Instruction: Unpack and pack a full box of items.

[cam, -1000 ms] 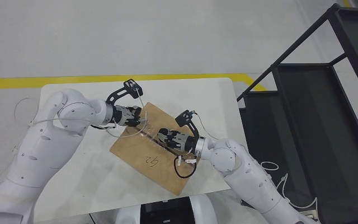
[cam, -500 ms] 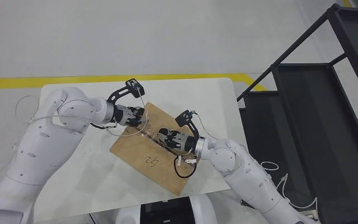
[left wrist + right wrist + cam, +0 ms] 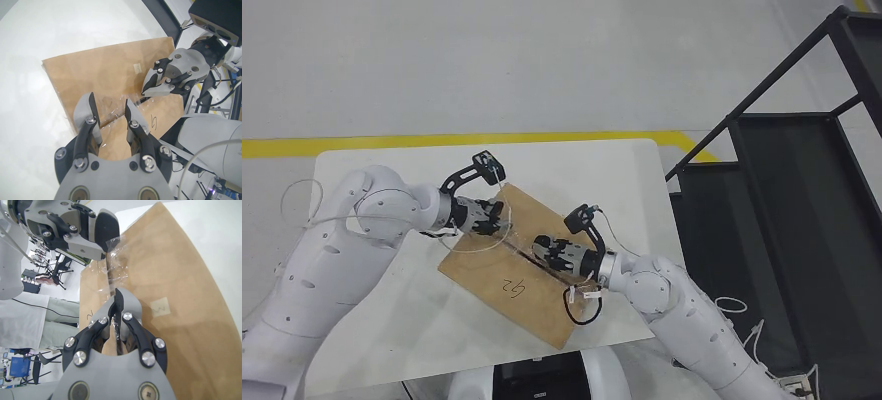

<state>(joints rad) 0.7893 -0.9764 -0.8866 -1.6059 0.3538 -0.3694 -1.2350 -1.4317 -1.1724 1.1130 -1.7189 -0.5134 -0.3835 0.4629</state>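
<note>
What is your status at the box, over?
Left tool open, straddling the box seam. Right tool shut, tip at that seam. Crumpled clear tape across it, in the way.

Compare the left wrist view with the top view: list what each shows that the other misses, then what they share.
The left wrist view adds: a small label on the box.

The top view adds: a yellow line on the floor beyond the table.

Both: the white table, the black rack, the box with its flaps down, clear tape on the seam, and the two grippers at it.
</note>
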